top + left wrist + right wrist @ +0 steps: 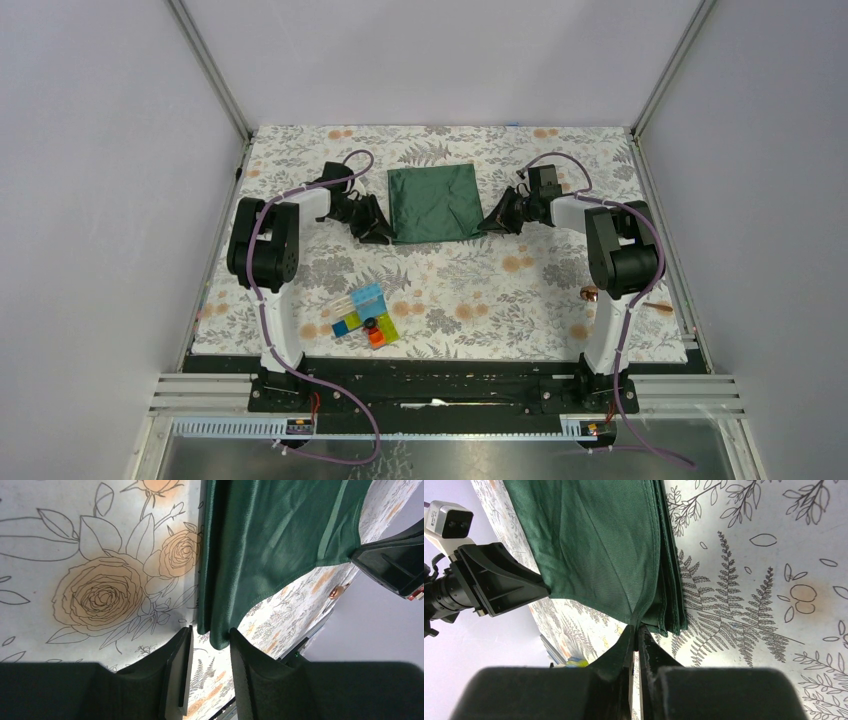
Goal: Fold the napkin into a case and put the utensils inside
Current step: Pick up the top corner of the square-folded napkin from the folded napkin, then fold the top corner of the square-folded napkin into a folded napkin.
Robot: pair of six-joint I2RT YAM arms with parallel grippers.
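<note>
The left gripper (210,632) stands with jaws parted around the near corner of the dark green napkin (270,540) (layered along one edge). The right gripper (392,562) meets the napkin's other near corner. A floral table covering (100,590) lies beneath the napkin.

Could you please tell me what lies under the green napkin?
Only the floral table covering shows around the napkin. Its own folded layers lie stacked along one edge. Anything beneath the cloth's middle is covered and cannot be seen.
</note>
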